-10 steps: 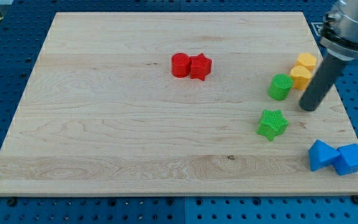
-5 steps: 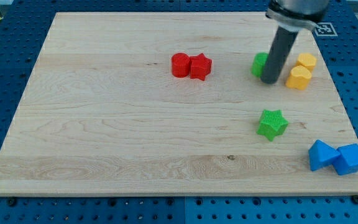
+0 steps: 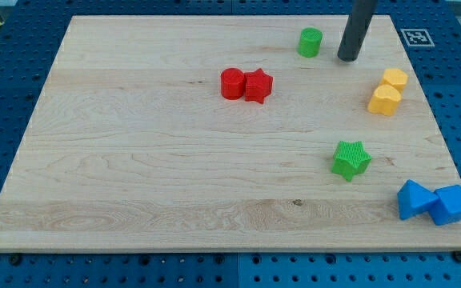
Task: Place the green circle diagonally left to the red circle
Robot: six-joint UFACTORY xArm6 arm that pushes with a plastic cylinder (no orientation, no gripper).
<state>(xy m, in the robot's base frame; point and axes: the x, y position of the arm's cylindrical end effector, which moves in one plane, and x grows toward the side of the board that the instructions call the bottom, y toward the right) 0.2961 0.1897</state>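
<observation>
The green circle (image 3: 310, 42) stands near the view's top, right of centre. The red circle (image 3: 232, 83) sits near the board's middle top, touching a red star (image 3: 258, 86) on its right. My tip (image 3: 346, 58) is just to the right of the green circle and slightly below it, a small gap apart. The green circle is up and to the right of the red circle.
A green star (image 3: 350, 158) lies right of centre. Two yellow blocks (image 3: 388, 90) sit touching at the right. Two blue blocks (image 3: 433, 202) sit at the bottom right near the wooden board's (image 3: 134, 160) edge.
The green circle has been pushed up and left, from beside the yellow blocks to near the top edge. My tip moved up and left behind it and now stands apart from it.
</observation>
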